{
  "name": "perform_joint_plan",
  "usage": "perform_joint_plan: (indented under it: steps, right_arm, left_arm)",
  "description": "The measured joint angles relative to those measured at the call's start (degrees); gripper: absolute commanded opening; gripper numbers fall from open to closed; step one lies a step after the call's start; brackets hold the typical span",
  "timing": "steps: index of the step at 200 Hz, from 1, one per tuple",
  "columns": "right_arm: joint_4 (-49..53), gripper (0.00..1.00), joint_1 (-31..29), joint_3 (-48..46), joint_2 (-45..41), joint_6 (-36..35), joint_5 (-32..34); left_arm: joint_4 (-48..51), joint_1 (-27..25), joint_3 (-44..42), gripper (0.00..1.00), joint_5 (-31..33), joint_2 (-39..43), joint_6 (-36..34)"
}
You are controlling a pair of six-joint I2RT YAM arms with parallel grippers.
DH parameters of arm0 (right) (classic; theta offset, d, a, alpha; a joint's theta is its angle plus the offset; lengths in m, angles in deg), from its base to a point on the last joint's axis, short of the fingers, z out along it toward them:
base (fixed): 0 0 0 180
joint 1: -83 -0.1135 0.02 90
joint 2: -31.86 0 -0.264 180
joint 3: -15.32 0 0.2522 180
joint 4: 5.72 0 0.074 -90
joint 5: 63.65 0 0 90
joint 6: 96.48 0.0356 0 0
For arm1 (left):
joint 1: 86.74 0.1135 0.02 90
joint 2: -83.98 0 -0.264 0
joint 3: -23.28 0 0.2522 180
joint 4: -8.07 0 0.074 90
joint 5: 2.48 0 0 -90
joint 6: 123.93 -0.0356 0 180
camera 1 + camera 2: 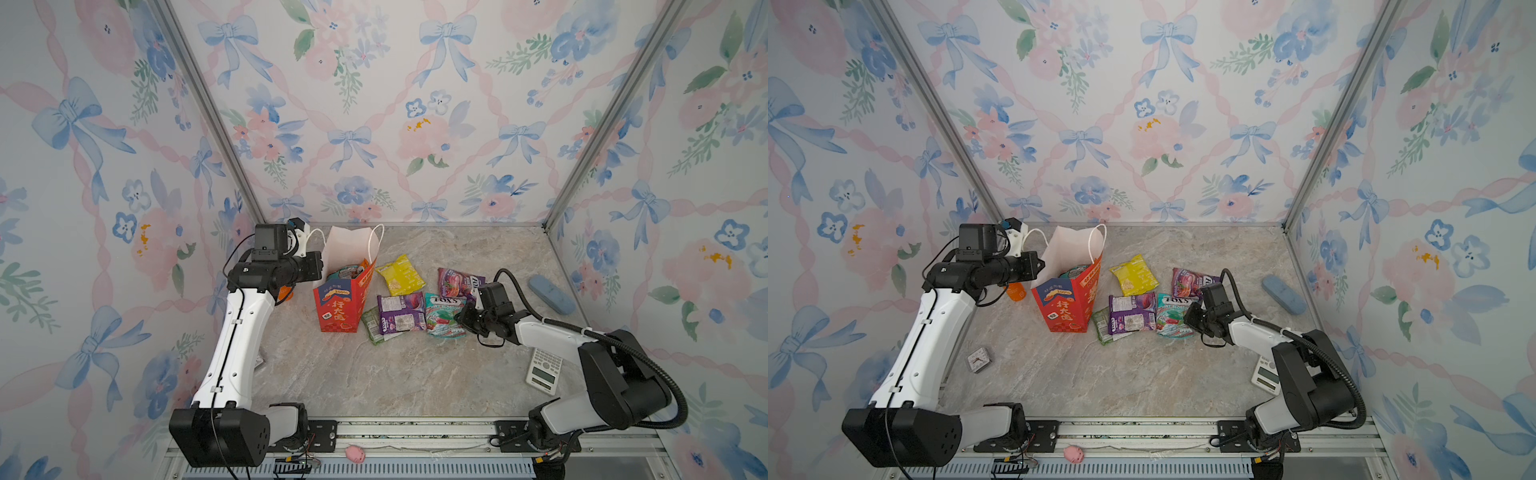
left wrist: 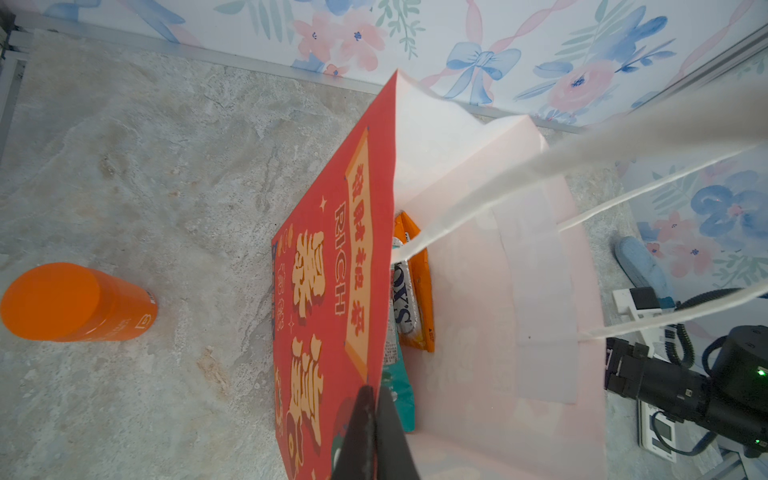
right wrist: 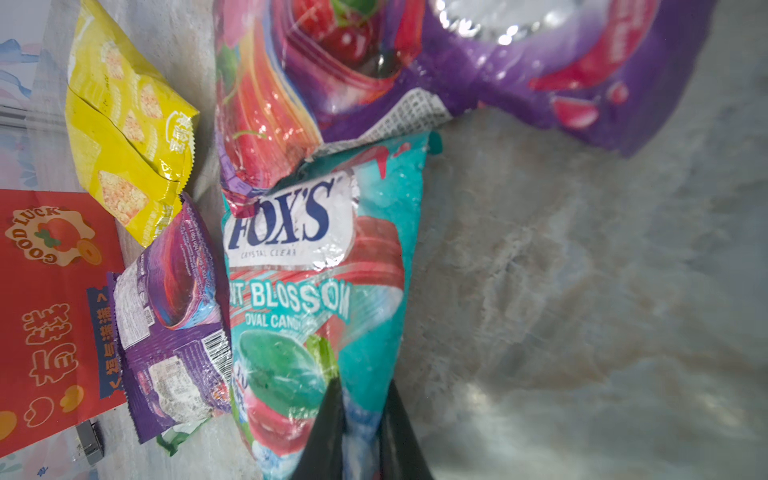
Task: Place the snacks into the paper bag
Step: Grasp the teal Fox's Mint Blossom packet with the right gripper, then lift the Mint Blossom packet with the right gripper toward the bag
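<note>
The left claw (image 2: 371,401) is clamped tight on the rim of the tall red paper bag (image 1: 337,309) with white rope handles. The bag stands upright and open at the back left of the grey marble-patterned tabletop (image 1: 374,374), with an orange flat packet (image 2: 420,286) and other packets already inside it. A glossy orange plastic bottle (image 2: 77,302) stands just to the bag's left, and a small square clock (image 1: 979,359) lies nearer the front. Right of the bag, packets lie loose on the stone surface: a crinkled yellow snack packet (image 1: 401,275), a green one (image 1: 371,327) tucked under a purple packet (image 1: 397,312), then a teal FOX'S candy packet (image 3: 320,286) overlapped by a purple berry packet (image 1: 457,280). The right claw (image 3: 362,419) has its fingers drawn in close on the teal packet's end, pinching it. Farther right lie a pale blue oblong case (image 1: 552,295) and a white calculator (image 1: 544,370). Walls papered with blue bows and pink flowers (image 1: 374,104) enclose three sides.
</note>
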Motion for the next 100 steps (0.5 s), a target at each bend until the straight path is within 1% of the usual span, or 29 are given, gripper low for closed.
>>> perform_joint_plan:
  steps: [47, 100]
  right_arm:
    - [2.7, 0.0, -0.4, 1.2, -1.8, -0.9, 0.5]
    - [7.1, 0.0, -2.4, 5.0, -7.0, -2.3, 1.7]
  left_arm:
    - [0.0, 0.0, 0.0, 0.0, 0.0, 0.0, 0.0]
    - [0.0, 0.0, 0.0, 0.0, 0.0, 0.0, 0.0]
